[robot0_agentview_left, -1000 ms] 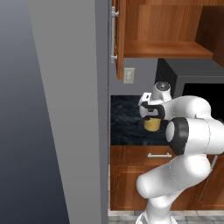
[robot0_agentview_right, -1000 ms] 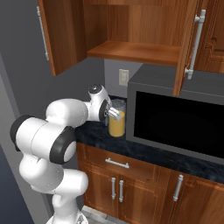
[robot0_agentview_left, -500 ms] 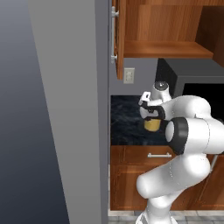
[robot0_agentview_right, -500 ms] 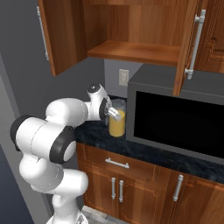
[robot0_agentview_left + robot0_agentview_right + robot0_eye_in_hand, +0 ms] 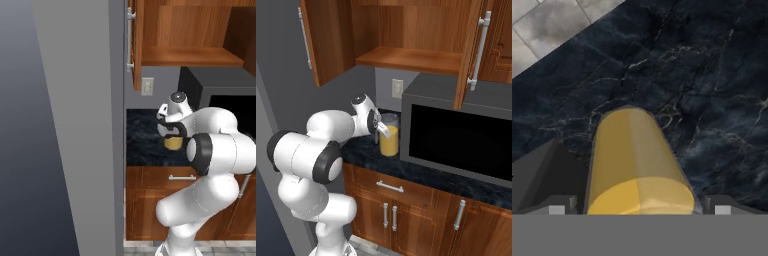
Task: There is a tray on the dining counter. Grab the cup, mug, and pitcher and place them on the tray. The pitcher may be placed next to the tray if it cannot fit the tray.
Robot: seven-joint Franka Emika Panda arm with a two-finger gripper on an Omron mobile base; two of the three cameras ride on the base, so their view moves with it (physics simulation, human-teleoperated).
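Note:
The pitcher (image 5: 389,140), a clear glass cylinder with orange liquid in its lower half, stands upright on the black marbled wall counter (image 5: 363,152), close to the microwave's left side. My gripper (image 5: 384,131) is level with it, jaws wide open, one finger on each side of the glass. In the hand view the pitcher (image 5: 637,160) lies between the two fingertips of the gripper (image 5: 639,209), and I cannot tell whether they touch it. From the left base view the pitcher (image 5: 173,143) shows just below the gripper (image 5: 172,132). The tray, cup, mug and dining counter are out of view.
A black microwave (image 5: 461,142) stands directly right of the pitcher. Open wood cabinet doors (image 5: 331,40) and a shelf (image 5: 411,57) hang overhead. A wall outlet (image 5: 397,88) sits behind. A tall grey panel (image 5: 80,125) borders the counter on the left.
The hand has barely shifted at the pitcher. The jaws stay wide open and the pitcher has not moved.

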